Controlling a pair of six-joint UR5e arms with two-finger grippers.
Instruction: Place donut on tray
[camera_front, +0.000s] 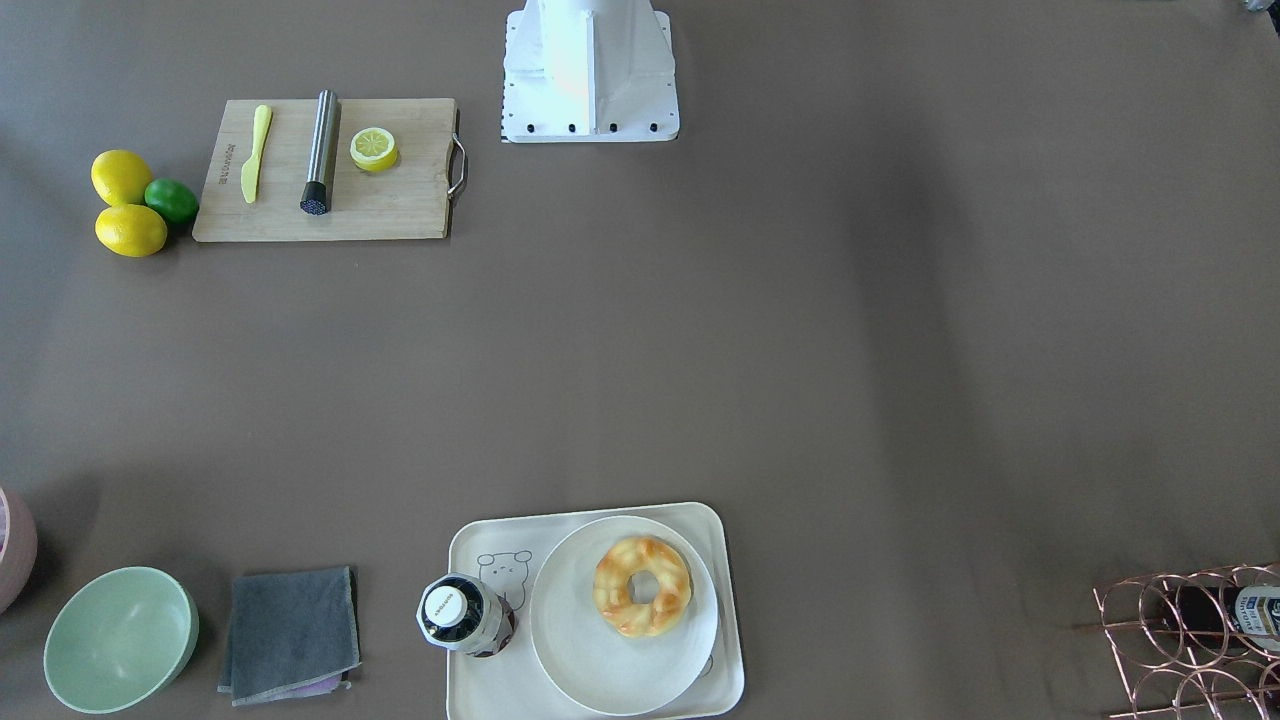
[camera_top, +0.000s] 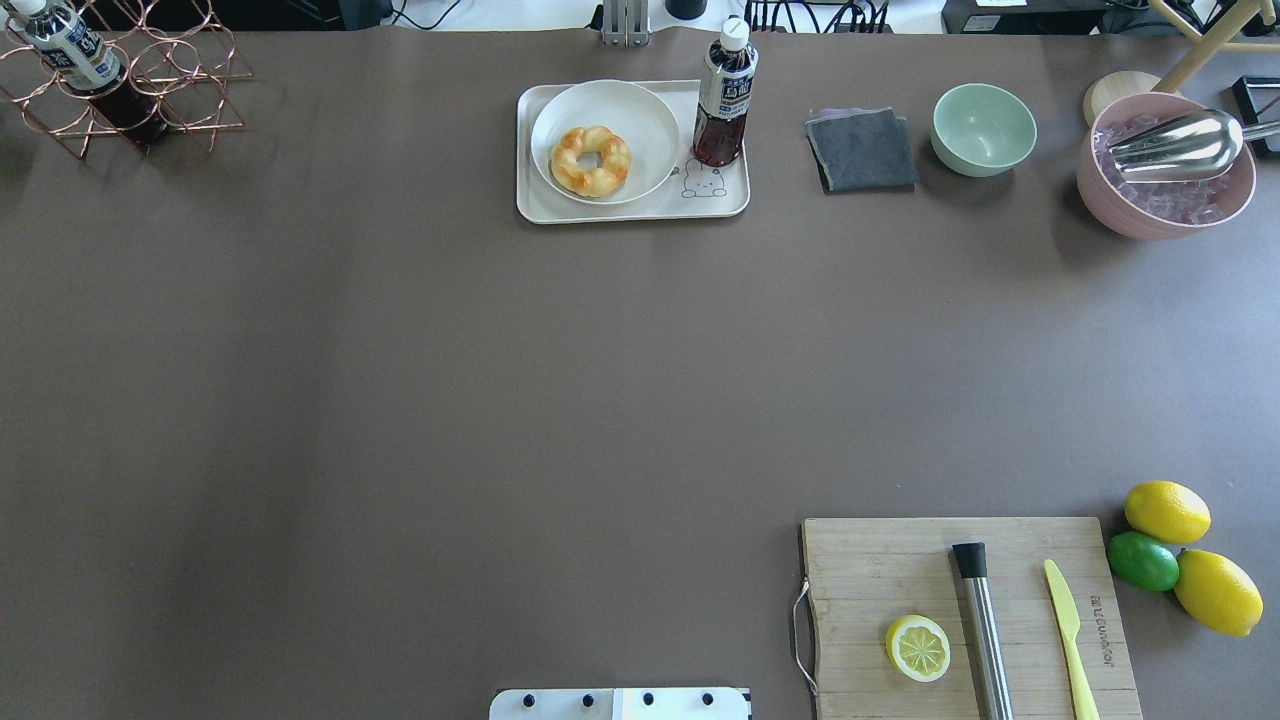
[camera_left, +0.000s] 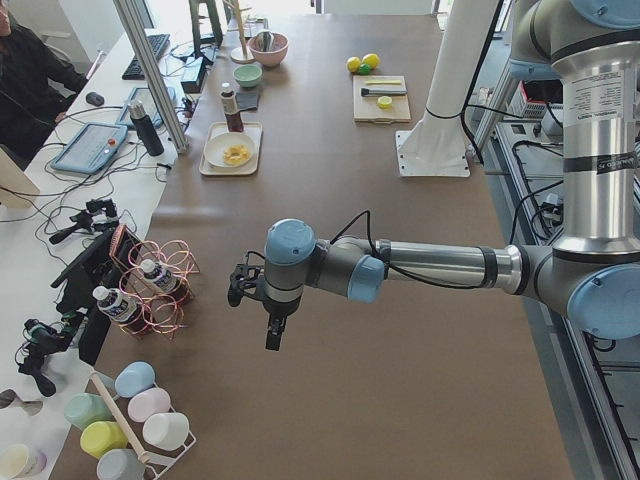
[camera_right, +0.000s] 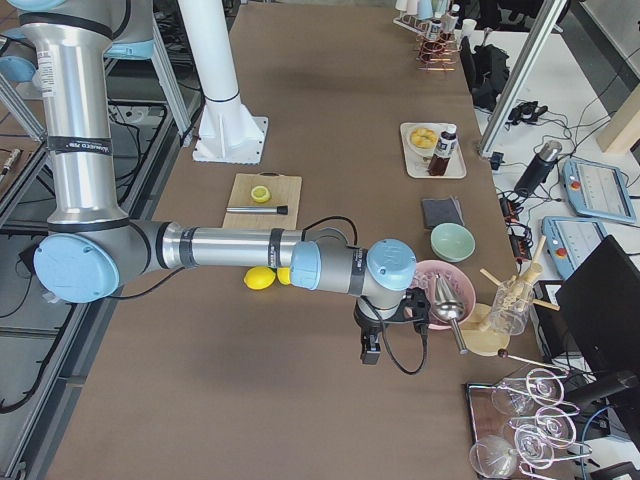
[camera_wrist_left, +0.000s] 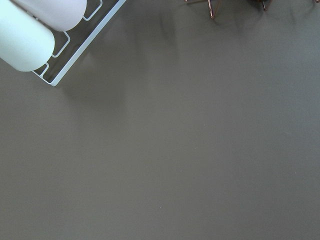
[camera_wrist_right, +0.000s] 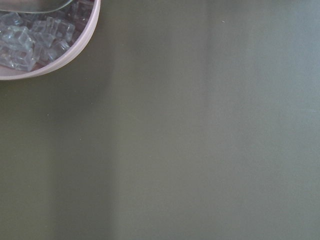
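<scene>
The donut (camera_top: 590, 160) lies on a round off-white plate (camera_top: 640, 115), and the plate sits on the cream tray (camera_top: 620, 212) at the far middle of the table. Both also show in the front-facing view, the donut (camera_front: 642, 586) and the tray (camera_front: 500, 685). A dark drink bottle (camera_top: 724, 95) stands on the tray beside the bear drawing. My left gripper (camera_left: 272, 335) hangs over bare table far to the left, seen only from the side. My right gripper (camera_right: 369, 350) hangs over bare table near the pink bowl. I cannot tell whether either is open or shut.
A wooden cutting board (camera_top: 880, 570) holds a lemon half (camera_top: 917, 647), a steel muddler (camera_top: 985, 630) and a yellow knife (camera_top: 1068, 625); lemons and a lime (camera_top: 1143, 560) lie beside it. A grey cloth (camera_top: 862, 150), green bowl (camera_top: 983, 128), pink ice bowl (camera_top: 1165, 215) and copper rack (camera_top: 130, 90) line the far edge.
</scene>
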